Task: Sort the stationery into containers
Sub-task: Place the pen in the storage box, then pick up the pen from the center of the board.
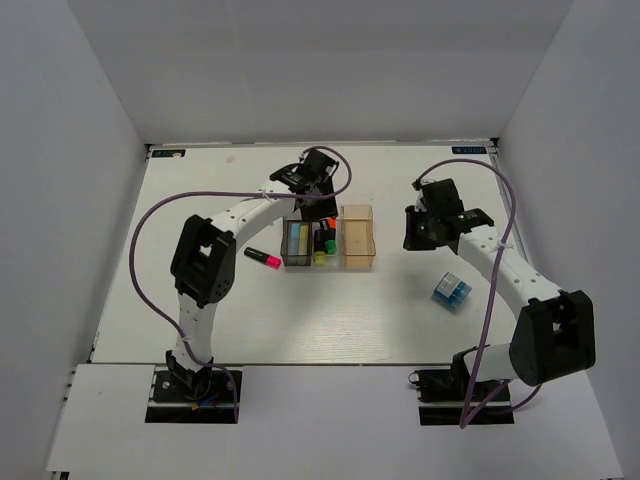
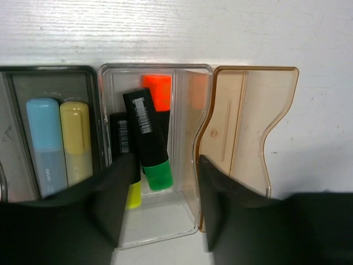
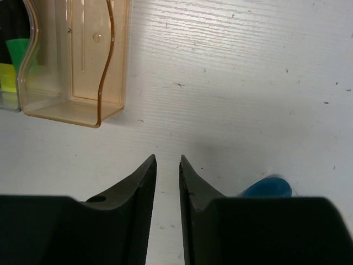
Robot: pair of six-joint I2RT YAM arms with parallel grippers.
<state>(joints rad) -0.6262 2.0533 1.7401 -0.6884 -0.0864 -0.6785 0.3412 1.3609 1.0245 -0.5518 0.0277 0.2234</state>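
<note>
My left gripper point(image 2: 165, 179) hangs with fingers spread over the clear bin point(image 2: 190, 77); my right gripper point(image 3: 167, 163) shows only a narrow gap and holds nothing.
Green highlighter point(image 2: 149, 138), orange highlighter point(image 2: 156, 88) and yellow highlighter point(image 2: 132, 196) lie in the clear bin. A pastel blue highlighter point(image 2: 45, 138) and a pastel yellow highlighter point(image 2: 75, 138) sit side by side in the grey bin point(image 2: 49, 70). The pink highlighter point(image 1: 263, 258) lies on the table point(image 1: 330, 320) left of the bins, and the blue-white item point(image 1: 451, 291) lies beside my right arm.

Both arms point(image 1: 245, 212) have white links, black joints point(image 1: 203, 262) and purple cables point(image 1: 135, 262).
</note>
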